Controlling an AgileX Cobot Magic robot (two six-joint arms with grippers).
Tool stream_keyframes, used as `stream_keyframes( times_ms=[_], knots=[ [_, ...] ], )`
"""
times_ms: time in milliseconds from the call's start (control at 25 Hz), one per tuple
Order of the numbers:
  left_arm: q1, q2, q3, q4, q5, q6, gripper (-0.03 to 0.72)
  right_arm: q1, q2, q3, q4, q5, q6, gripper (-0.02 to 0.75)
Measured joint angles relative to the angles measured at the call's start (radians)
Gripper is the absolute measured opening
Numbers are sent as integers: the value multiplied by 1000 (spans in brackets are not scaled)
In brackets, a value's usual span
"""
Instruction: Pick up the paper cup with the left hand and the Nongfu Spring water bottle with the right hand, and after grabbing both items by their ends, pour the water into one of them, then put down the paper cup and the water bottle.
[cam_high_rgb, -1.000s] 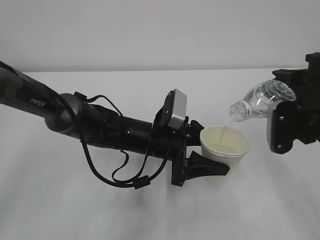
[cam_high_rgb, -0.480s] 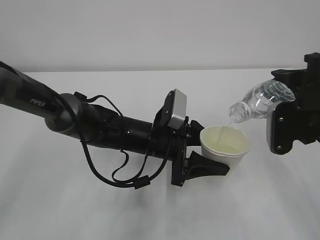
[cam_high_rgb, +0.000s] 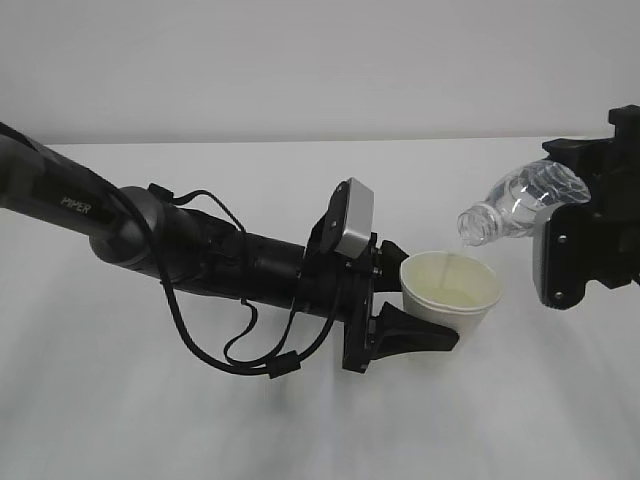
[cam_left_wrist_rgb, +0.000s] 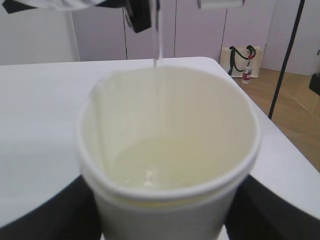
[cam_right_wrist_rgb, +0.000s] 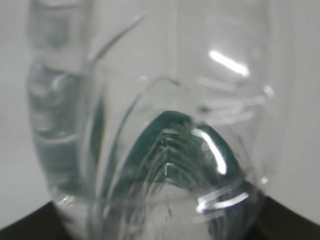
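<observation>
The white paper cup (cam_high_rgb: 451, 288) hangs upright above the table, my left hand (cam_high_rgb: 425, 305) shut on its lower part. Its black fingers (cam_left_wrist_rgb: 45, 212) flank the cup (cam_left_wrist_rgb: 170, 150) in the left wrist view. The Nongfu Spring water bottle (cam_high_rgb: 515, 205) lies tilted, neck down-left over the cup's rim, with my right hand (cam_high_rgb: 560, 235) shut on its base end. A thin stream of water (cam_high_rgb: 458, 258) falls from the neck into the cup, where water (cam_left_wrist_rgb: 150, 170) pools at the bottom. The bottle (cam_right_wrist_rgb: 160, 130) fills the right wrist view, a green tint showing through the plastic.
A white table (cam_high_rgb: 300, 420) lies under both arms. Looped black cables (cam_high_rgb: 215, 345) hang beneath the left arm. Beyond the table's far edge in the left wrist view are a wooden floor, a bag (cam_left_wrist_rgb: 240, 60) and a black pole (cam_left_wrist_rgb: 287, 55).
None of the arms has shifted. The bottle stays tilted and water keeps running into the cup.
</observation>
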Motion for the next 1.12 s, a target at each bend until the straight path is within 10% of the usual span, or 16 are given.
stream_keyframes(
  times_ms=[1120],
  knots=[
    [0, 0, 0, 1, 0, 0, 473, 0, 0, 0, -2, -1, -2, 428]
  ],
)
